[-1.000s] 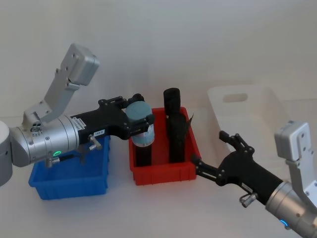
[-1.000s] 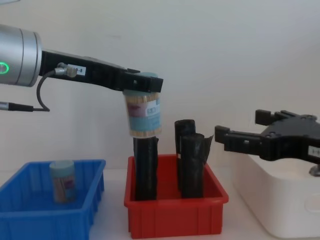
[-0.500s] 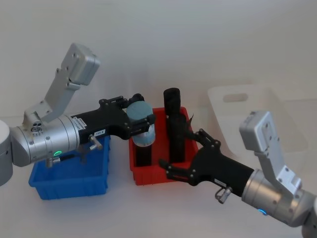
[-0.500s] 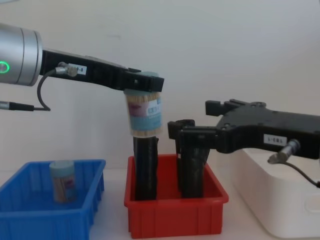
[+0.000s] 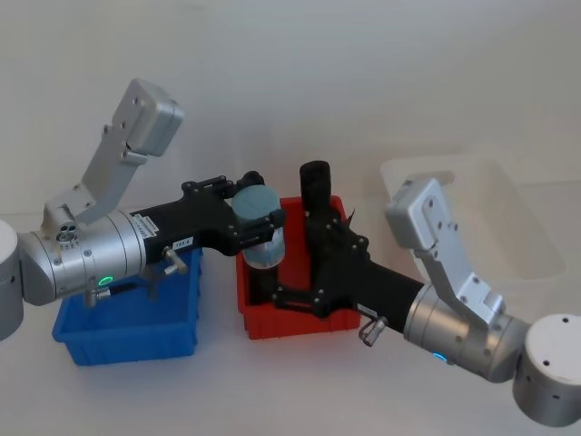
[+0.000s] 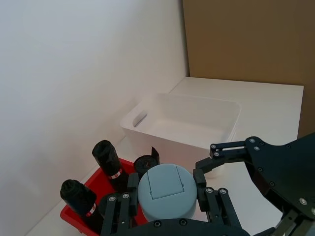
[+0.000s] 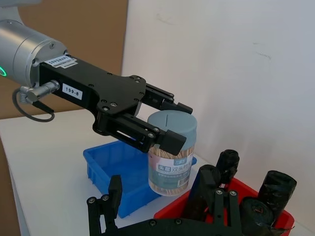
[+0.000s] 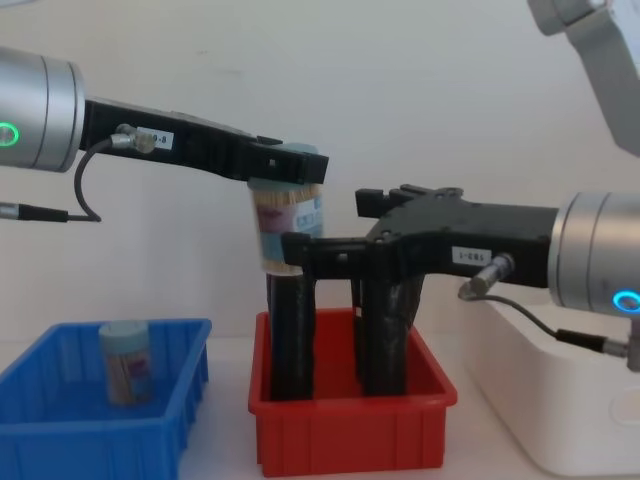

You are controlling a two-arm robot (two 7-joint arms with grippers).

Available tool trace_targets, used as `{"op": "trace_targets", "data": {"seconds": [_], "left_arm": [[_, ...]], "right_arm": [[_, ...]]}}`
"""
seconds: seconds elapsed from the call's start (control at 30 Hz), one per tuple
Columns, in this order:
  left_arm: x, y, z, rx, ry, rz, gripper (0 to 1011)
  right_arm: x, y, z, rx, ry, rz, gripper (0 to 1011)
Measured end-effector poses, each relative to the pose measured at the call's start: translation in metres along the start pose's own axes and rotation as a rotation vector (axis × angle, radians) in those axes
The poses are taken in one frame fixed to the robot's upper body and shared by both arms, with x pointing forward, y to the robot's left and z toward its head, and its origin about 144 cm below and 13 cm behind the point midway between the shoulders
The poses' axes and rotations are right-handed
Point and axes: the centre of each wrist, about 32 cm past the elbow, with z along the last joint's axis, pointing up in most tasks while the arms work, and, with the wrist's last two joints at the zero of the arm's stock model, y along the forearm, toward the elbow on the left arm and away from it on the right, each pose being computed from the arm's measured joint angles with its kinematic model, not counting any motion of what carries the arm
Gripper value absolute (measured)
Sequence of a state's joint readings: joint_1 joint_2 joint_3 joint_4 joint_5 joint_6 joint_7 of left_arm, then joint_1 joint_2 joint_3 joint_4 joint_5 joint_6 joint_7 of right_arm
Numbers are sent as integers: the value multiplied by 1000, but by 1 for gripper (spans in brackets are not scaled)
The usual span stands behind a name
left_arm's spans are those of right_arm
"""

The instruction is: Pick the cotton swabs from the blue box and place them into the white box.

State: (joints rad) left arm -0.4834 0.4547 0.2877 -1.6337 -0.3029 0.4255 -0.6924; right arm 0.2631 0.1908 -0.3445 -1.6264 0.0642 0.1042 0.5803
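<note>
– Clear jar of cotton swabs [image 8: 290, 232]: where is it?
– In the air above the left end of the red bin [image 5: 300, 324], upright. The left gripper [image 8: 286, 166] is clamped around its pale blue lid.
– Any other?
– A second jar [image 8: 126, 360] stands in the blue box [image 8: 60, 425], just left of the red bin.
– The right gripper [image 8: 328, 222]?
– Over the red bin too, fingers spread apart, one just beside the held jar, above the black rolls [image 8: 385, 330]. The white box [image 8: 560, 420] sits right of the red bin.
</note>
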Motion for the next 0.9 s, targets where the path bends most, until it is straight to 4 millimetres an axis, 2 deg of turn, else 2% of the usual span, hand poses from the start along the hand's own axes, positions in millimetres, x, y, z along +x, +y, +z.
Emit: {"op": "trace_targets", "data": {"seconds": [0.8,0.9], "left_arm": [[0,0,0,0,0,0,671],[0,0,0,0,0,0,671]], "right_arm": [[1,38,-5,-42,10,-27,1002],[1,41,-6,-40,12,-24,970]]}}
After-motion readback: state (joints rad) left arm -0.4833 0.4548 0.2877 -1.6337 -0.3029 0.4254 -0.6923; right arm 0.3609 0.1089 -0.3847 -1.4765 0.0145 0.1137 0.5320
